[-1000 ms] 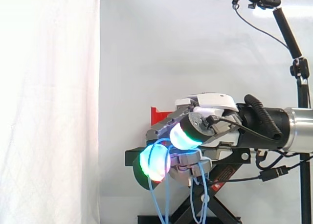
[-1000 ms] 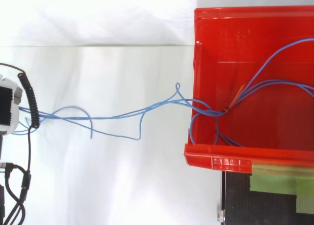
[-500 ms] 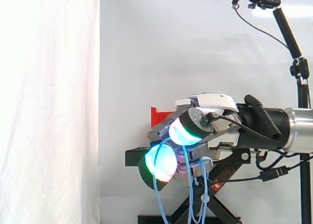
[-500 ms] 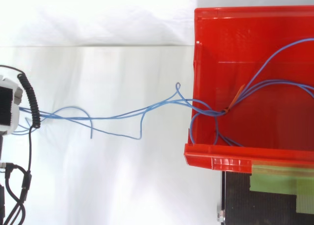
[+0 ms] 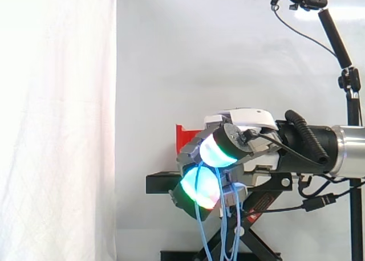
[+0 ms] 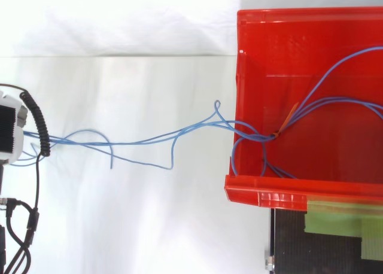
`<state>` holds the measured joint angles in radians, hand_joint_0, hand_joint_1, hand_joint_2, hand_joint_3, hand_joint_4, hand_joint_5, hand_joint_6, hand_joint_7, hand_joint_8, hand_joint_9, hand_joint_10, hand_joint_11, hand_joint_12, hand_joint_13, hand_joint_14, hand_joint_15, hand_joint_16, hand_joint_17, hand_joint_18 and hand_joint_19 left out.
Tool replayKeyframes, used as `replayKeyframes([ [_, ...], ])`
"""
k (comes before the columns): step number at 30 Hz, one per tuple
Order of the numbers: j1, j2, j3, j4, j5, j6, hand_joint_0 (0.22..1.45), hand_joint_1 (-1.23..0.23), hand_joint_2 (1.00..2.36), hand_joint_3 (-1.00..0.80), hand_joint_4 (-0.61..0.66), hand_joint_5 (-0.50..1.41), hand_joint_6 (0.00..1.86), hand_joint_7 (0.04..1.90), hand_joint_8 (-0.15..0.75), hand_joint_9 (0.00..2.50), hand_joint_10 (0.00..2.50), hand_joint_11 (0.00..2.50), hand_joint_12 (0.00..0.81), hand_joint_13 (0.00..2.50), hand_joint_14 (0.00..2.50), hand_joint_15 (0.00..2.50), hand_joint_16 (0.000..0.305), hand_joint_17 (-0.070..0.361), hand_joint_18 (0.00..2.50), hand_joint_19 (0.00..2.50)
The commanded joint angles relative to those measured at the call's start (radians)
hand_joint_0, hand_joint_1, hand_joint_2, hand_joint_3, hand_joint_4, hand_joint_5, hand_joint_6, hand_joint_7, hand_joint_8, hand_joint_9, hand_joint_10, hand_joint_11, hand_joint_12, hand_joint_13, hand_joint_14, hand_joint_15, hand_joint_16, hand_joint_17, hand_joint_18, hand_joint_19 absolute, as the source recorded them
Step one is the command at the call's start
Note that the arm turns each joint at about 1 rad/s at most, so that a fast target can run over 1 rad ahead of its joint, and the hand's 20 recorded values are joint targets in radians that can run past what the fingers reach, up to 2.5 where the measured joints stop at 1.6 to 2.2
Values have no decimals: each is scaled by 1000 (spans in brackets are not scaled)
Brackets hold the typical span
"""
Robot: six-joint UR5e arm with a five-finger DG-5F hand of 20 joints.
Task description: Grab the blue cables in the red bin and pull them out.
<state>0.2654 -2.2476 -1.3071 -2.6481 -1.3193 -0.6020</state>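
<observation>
Plainly the hand (image 5: 239,144) is closing on the blue cables (image 6: 143,141): in the side view its fingers curl down toward 7 o'clock, the glowing cyan-green fingertips (image 5: 214,151) stacked one over another, and several blue strands pass between them and drop straight toward 6 o'clock in front of the black stand (image 5: 162,182). Just where the pads would press the strands is partly masked by the glow, so the exact pinch point is probably behind the lower pad. From above, the hand sits at the 9 o'clock edge, well apart from the red bin (image 6: 269,190), which takes up the 3 o'clock side. The cables stretch from the hand across the pale surface toward 3 o'clock, with one loose loop sagging toward 6 o'clock near the hand and another small loop rising toward 12 o'clock just outside the bin wall. They cross over the bin's 9 o'clock wall and gather at an orange tie (image 6: 289,118) inside, from which strands fan out toward 2 and 3 o'clock, so part of the bundle lies in the bin. Strips of green tape (image 6: 335,217) lie on the stand at 5 o'clock. Behind, the white curtain (image 5: 57,130) hangs at 9 o'clock in the side view, and a camera (image 5: 308,0) sits on a pole at 1 o'clock.
</observation>
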Motion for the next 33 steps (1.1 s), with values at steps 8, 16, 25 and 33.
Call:
replayKeyframes([
  [8, 0, 0, 0, 0, 0, 0, 819, -875, 1000, -1000, 180, 824, 389, 771, 238, 1128, 1103, 1671, 331, 1359, 334, 1652, 45, 102, 946, 1182],
  [16, 2, 0, 0, -1, -1, 2, 837, -900, 1000, -1000, 183, 784, 459, 741, 244, 1085, 1208, 1656, 329, 1350, 339, 1653, 45, 101, 943, 1188],
  [25, 2, 0, 0, -1, 0, 5, 825, -938, 1000, -1000, 187, 727, 488, 704, 242, 1001, 1322, 1587, 325, 1306, 378, 1640, 46, 103, 928, 1187],
  [33, 2, -1, 0, -1, 0, 5, 822, -985, 1000, -1000, 193, 707, 463, 707, 252, 972, 1324, 1579, 337, 1291, 397, 1619, 47, 105, 913, 1183],
])
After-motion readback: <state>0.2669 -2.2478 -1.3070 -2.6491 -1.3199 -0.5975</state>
